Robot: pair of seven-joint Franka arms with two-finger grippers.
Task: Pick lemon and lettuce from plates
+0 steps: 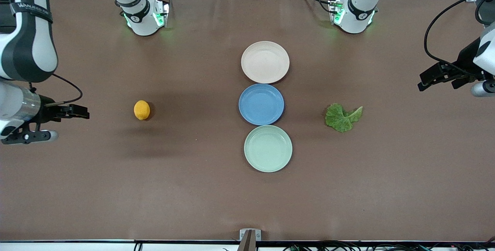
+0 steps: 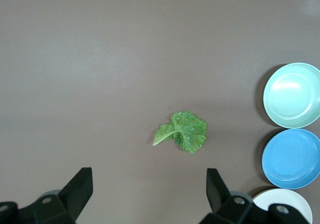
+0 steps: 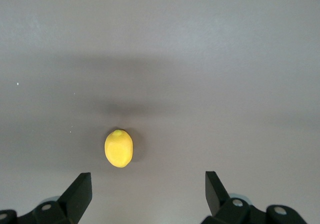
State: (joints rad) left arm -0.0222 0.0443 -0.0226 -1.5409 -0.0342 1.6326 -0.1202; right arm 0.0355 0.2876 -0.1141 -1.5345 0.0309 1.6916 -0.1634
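While both hands hang with fingers apart, the lemon (image 1: pixel 142 110) lies on the bare surface (image 1: pixel 193 189) toward the right hand (image 1: pixel 77 111), the lettuce (image 1: pixel 342 117) toward the left hand (image 1: pixel 427 81); the beige plate (image 1: pixel 265 62) and mint plate (image 1: pixel 268 148) between them hold nothing.

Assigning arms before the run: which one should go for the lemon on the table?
Right, probably. The lemon lies on the bare table toward the right arm's end, and the right pincer hangs open beside it with the lemon in its wrist view. The left pincer is open at the lettuce end.
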